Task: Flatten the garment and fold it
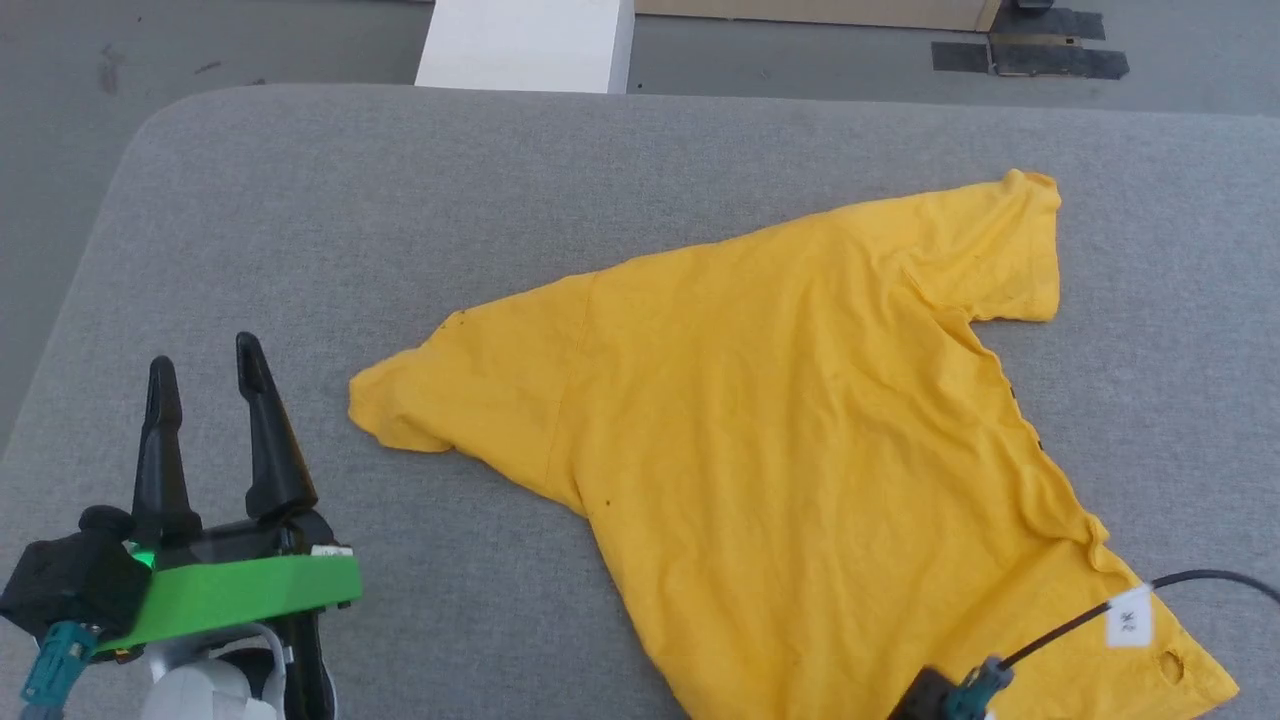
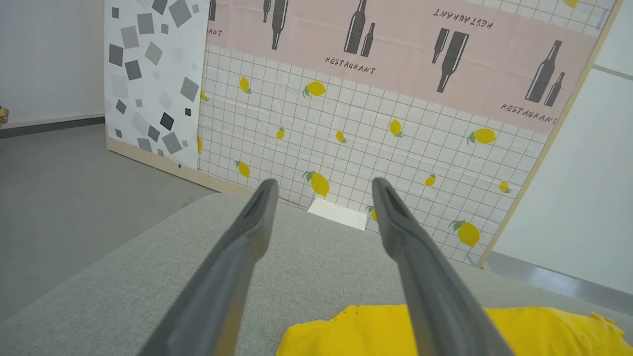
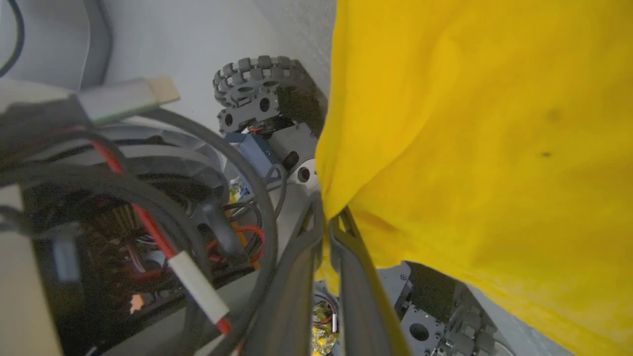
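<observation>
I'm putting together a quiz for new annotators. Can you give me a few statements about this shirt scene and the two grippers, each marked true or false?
1. The left gripper is open and holds nothing. True.
2. The right gripper is open and clear of the garment. False: it is shut on the garment's edge.
3. The garment lies on a grey padded surface. True.
4. The garment is folded in half. False: it lies spread out, plain side up, with both sleeves showing.
5. The left gripper touches the sleeve nearest it. False: a stretch of bare grey padded surface lies between them.
</observation>
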Available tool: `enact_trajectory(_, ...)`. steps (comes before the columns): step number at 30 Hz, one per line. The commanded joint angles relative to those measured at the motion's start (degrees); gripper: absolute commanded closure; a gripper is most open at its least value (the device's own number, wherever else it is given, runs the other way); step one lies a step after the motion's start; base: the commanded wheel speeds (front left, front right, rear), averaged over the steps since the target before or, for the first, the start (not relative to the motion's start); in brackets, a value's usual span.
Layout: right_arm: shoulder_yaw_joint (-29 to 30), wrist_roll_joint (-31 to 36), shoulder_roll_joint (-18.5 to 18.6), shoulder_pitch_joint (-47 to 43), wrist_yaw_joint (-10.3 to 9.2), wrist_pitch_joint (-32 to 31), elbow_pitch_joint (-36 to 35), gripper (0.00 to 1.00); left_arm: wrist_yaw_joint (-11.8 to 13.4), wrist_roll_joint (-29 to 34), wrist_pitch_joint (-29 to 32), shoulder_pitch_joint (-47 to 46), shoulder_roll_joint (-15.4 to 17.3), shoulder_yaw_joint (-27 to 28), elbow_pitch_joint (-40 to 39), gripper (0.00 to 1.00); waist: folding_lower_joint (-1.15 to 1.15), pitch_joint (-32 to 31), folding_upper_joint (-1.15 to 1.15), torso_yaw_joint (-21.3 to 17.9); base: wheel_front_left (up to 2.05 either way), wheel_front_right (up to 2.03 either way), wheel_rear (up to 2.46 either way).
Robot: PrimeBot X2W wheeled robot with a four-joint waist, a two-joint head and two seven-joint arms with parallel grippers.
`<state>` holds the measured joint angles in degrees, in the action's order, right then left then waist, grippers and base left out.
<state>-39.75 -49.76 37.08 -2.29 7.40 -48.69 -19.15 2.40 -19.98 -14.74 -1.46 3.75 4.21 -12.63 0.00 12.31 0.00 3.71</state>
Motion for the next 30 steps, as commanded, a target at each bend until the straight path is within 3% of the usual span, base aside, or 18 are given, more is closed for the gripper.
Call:
enact_trajectory(1,1.1,1.6,-0.4,1.4,0.09,2.4,-0.1,0.00,-0.5,0.0,-0.3,-0.1,-0.3,0.1,0.3,0.00,0.00,-0.4,0.00,0.1,0.00,0.00,0.00)
enact_trajectory(6,7.0,6.1,-4.5,4.7,0.09,13.6,0.1,0.00,-0.6,-0.1,-0.3,0.6,-0.5,0.4,0.7,0.00,0.00,-1.9,0.00,0.3,0.00,0.00,0.00)
enact_trajectory(9,14.8,11.9,-8.1,6.6,0.09,22.1,2.5,0.00,-0.6,-0.1,-0.3,1.1,-0.6,0.3,0.7,0.00,0.00,-2.7,0.00,0.4,0.00,0.00,0.00)
enact_trajectory(12,23.8,21.8,-11.5,7.1,0.09,26.5,7.0,0.00,-0.5,0.0,-0.3,1.4,-0.7,-0.3,0.5,0.00,0.00,-3.0,0.00,0.9,0.00,0.00,0.00)
enact_trajectory(18,33.4,36.4,-17.4,6.5,0.09,27.5,15.6,0.00,-0.4,0.5,-0.3,1.8,-0.8,-1.0,0.0,0.00,0.00,-2.7,0.00,2.1,0.00,0.00,0.00)
enact_trajectory(26,39.5,45.2,-22.4,7.8,0.09,27.0,24.2,0.00,-0.4,0.7,-0.3,1.8,-0.8,-2.0,-0.2,0.00,0.00,-1.5,0.00,3.5,0.00,0.00,0.00)
enact_trajectory(30,40.8,46.3,-23.8,8.4,0.09,26.5,27.4,0.00,-0.5,1.0,-0.3,1.7,-0.8,-2.3,-0.6,0.00,0.00,-0.7,0.00,3.9,0.00,0.00,0.00)
